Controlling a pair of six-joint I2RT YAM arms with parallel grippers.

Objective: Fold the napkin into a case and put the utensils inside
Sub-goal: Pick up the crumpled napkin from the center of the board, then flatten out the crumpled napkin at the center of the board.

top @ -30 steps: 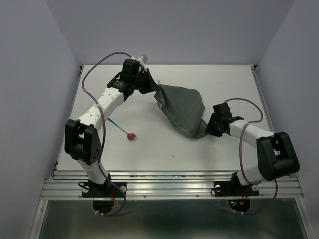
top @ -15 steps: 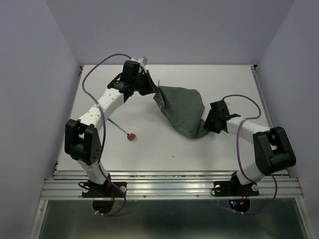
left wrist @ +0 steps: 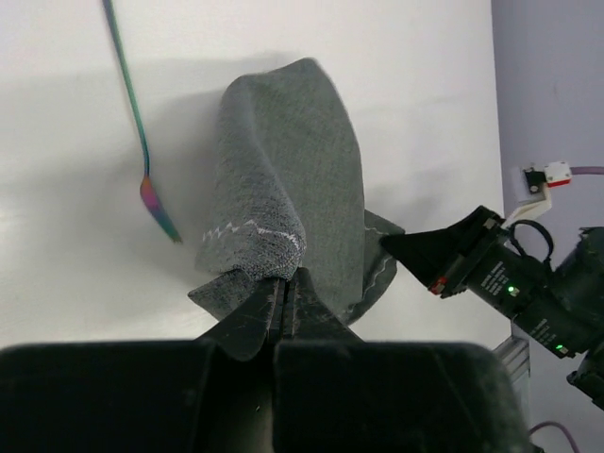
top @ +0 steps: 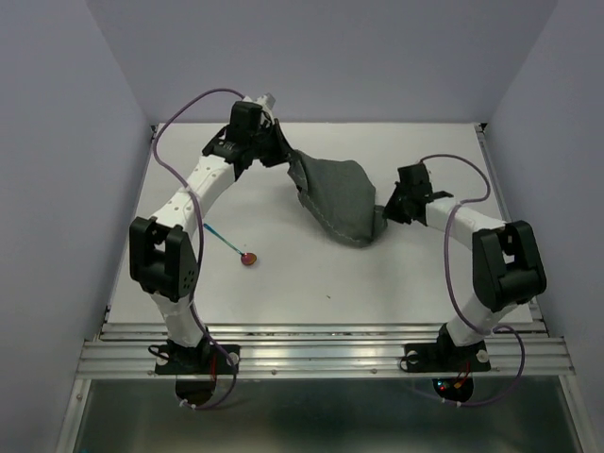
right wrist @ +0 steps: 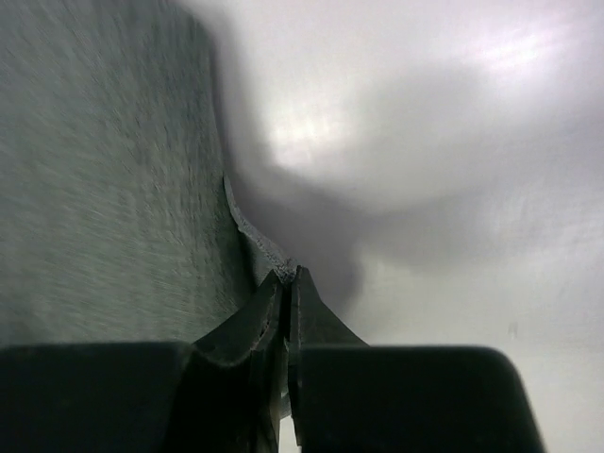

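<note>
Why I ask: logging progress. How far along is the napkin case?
Done: nothing finished; the napkin is a bunched sheet, no case. In hand: left gripper and right gripper each have jaws shut on a napkin edge, cloth slung between them. To do: fold the case and fill it; the spoon lies bare on the table.

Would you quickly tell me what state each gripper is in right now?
Left gripper: closed, pinching a fold of the napkin.
Right gripper: closed, pinching the napkin's stitched edge.
</note>
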